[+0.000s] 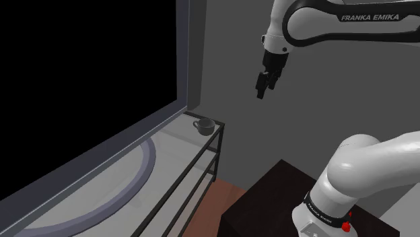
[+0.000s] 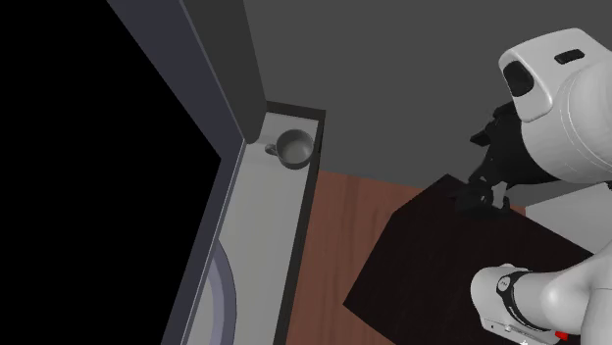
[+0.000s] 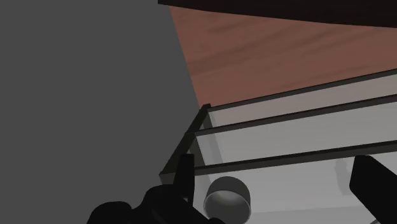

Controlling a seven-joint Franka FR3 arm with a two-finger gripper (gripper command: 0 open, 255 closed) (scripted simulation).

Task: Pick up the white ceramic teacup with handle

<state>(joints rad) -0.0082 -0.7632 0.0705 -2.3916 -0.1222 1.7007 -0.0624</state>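
Open air surrounds the hand [image 1: 262, 86], high above the tabletop [image 1: 183, 140]. The teacup [image 1: 204, 126] stands at the tabletop's end corner, its handle side close to the television's grey frame [image 1: 182, 60], the grey wall [image 1: 229, 60] near behind. The room straight above the cup and on its outer side is open.

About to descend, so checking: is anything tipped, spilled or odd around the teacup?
Nothing stands out. The grey teacup stands upright near the corner of the top shelf, close to its edge, with nothing spilled. The open gripper hangs above, apart from it.
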